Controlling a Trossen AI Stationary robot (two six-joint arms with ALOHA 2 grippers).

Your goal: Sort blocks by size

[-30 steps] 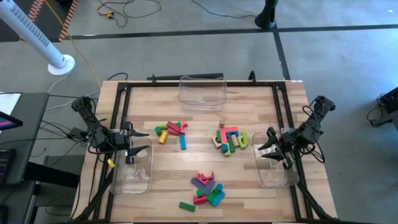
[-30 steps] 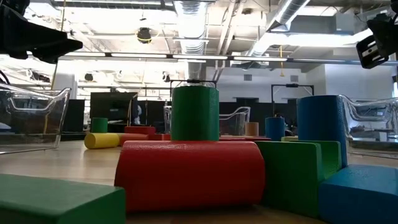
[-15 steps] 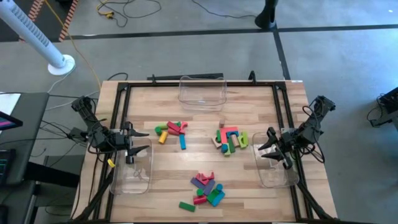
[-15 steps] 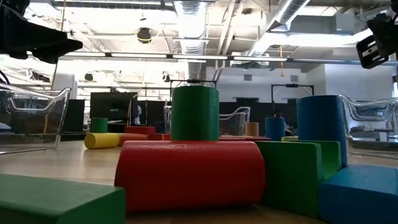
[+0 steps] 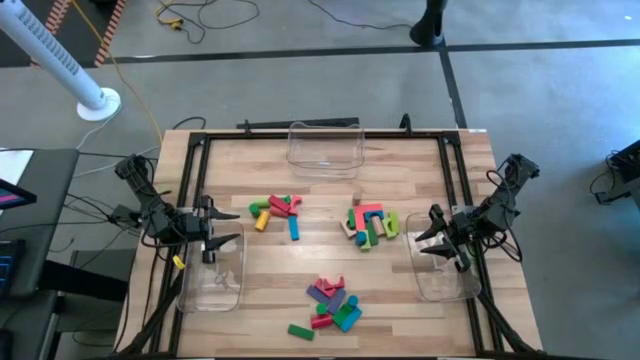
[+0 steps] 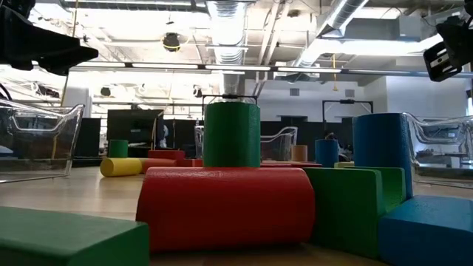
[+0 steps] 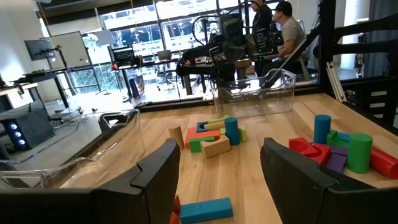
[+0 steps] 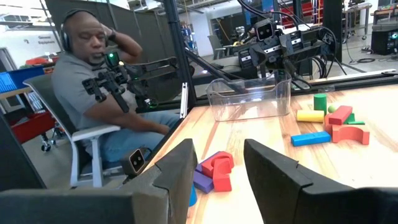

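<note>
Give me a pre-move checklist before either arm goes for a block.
1. Left gripper open and holding nothing: ok.
2. Right gripper open and holding nothing: ok.
3. Blocks reachable on the table, in three loose clusters: left, middle, near: ok.
4. Three clear bins set out: left bin, right bin, far bin: ok.
5. Bins free of blocks: ok in the high view.
6. Blocks separated enough to grip one alone: not ok, many touch or overlap.
</note>
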